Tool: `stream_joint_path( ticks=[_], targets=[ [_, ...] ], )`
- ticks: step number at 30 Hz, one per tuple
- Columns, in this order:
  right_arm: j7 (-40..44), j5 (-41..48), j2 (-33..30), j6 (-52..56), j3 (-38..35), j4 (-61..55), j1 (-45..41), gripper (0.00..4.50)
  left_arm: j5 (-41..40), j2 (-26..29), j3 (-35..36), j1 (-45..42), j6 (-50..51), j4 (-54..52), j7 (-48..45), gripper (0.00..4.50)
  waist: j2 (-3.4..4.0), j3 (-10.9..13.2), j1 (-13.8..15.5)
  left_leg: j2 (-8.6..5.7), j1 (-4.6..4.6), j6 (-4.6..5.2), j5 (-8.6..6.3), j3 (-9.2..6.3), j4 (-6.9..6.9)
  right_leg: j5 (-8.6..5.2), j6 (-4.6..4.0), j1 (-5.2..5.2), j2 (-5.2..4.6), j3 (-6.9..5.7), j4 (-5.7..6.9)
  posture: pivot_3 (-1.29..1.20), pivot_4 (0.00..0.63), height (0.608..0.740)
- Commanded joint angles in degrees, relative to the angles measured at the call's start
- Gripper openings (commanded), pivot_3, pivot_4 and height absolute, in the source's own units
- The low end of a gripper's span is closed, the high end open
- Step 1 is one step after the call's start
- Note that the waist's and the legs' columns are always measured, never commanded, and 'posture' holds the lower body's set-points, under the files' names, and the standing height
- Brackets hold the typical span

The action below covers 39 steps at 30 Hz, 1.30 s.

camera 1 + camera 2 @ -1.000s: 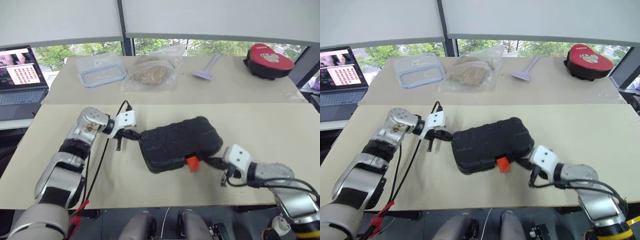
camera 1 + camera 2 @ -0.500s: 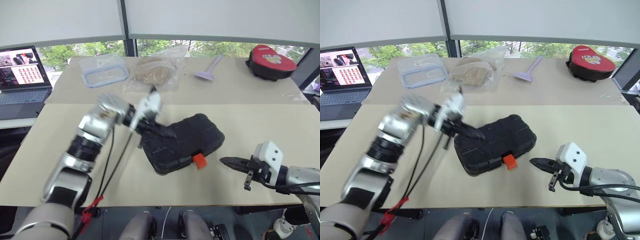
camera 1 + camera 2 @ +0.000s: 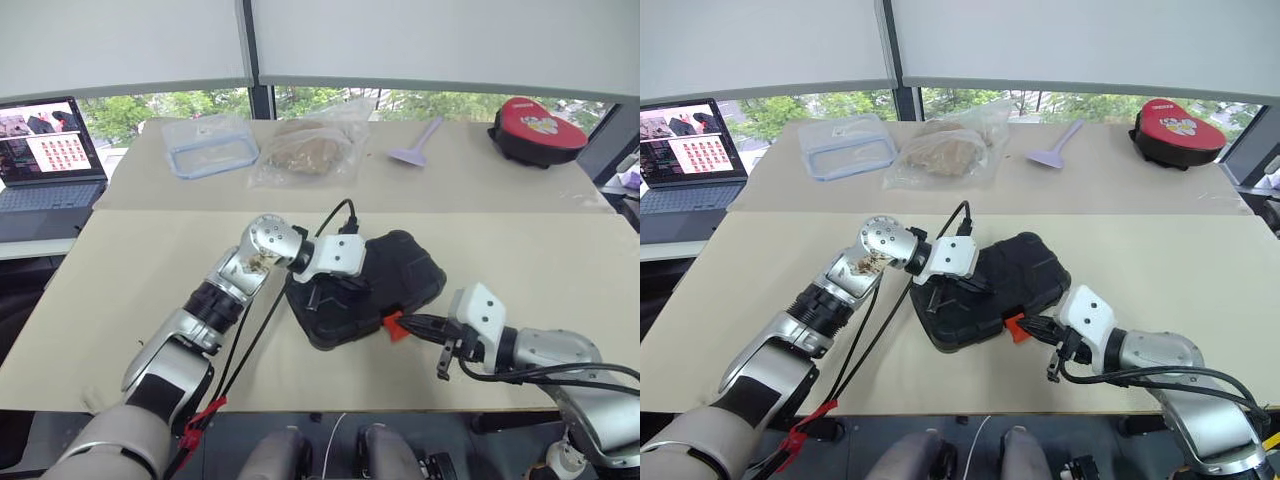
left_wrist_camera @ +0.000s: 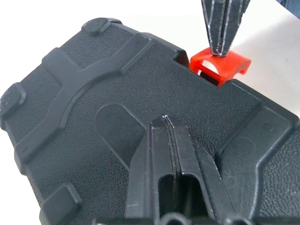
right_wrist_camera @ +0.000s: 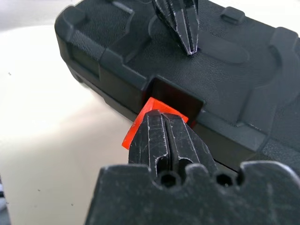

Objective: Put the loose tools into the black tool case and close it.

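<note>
The black tool case [image 3: 400,275] lies closed on the near table, its small orange latch [image 3: 393,326] sticking out from the front edge. My left gripper [image 3: 345,288] is shut, and its tip [image 4: 165,120] rests on the ribbed lid a little behind the latch recess. From the front right my right gripper [image 3: 408,322] comes in, also shut, with its tip [image 5: 158,115] against the orange latch [image 5: 133,134]. The left wrist view shows that tip touching the latch [image 4: 220,65] from the far side. The loose tools are out of view.
Along the far table stand a clear food container [image 3: 208,143], a plastic bag with brown contents [image 3: 310,150], a purple scraper [image 3: 420,143] and a red-and-black pouch [image 3: 535,118]. An open laptop [image 3: 45,150] sits at the far left.
My left gripper swung from the case's left end up onto its lid. My right gripper drew back from the case, then came in again to the orange latch.
</note>
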Motion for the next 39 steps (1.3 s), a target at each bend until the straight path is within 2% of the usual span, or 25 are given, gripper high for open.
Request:
stream_joint_path(
  ticks=[1,6,19,26,29,33,39],
  targets=[
    [-1.41,-2.91,1.05,-0.57,3.48,1.02,0.12,0.00,2.92,0.10,-2.34,1.77,1.55,2.41,-0.72,0.02,-0.10,-0.06,-0.09,0.02,0.11,-0.01,0.00,-0.01,-0.04,0.00,-0.01,0.11,0.02,0.00,-0.03,0.00,0.150,0.722],
    [-3.98,-6.48,3.27,-0.18,6.45,3.97,-1.81,0.00,2.54,-0.78,-1.99,1.47,1.90,2.10,-0.54,0.02,-0.08,-0.07,0.01,-0.01,0.12,0.00,-0.01,-0.01,-0.05,-0.01,0.00,0.13,0.00,0.00,-0.05,0.00,0.150,0.722],
    [-7.06,-8.71,6.11,0.84,7.07,3.86,-2.30,0.00,3.44,-3.55,-2.90,1.14,1.25,1.45,-0.49,0.02,-0.08,-0.07,0.65,-0.04,0.04,0.00,-0.01,0.00,-0.05,-0.01,0.00,0.03,0.01,0.00,-0.06,0.00,0.150,0.722],
    [-11.70,-7.95,11.60,-4.34,1.96,-1.43,-2.11,0.00,6.23,-4.70,-3.79,0.91,-2.54,4.21,0.19,0.02,-0.08,-0.06,0.19,-0.02,-0.08,-0.05,0.01,0.03,-0.06,0.00,-0.01,0.05,0.06,0.05,-0.03,0.00,0.150,0.722],
    [-11.68,-7.42,11.84,-4.71,0.51,-3.89,-0.73,0.00,6.37,-4.82,-3.51,0.89,-2.91,4.65,0.10,0.02,-0.08,-0.06,0.03,-0.02,-0.31,-0.09,0.06,0.05,-0.05,0.00,-0.01,-0.18,0.13,0.03,0.07,0.00,0.150,0.722],
    [-9.33,-7.66,8.87,-2.71,-0.74,-6.11,3.78,0.00,6.50,-4.66,-3.41,0.60,-3.71,5.45,0.04,0.02,-0.05,-0.05,-0.09,-0.02,-0.32,-0.10,0.07,0.06,-0.06,0.00,-0.01,-0.20,0.21,0.01,0.06,0.00,0.150,0.722],
    [-9.87,-3.73,11.09,-1.38,-4.50,-6.84,9.16,0.00,6.45,-4.73,-3.05,0.00,-4.39,6.64,-0.01,0.02,-0.07,-0.06,0.04,0.00,-0.08,-0.07,0.03,0.02,-0.11,-0.01,0.00,-0.12,0.23,0.00,-0.06,0.00,0.150,0.722]
  ],
)
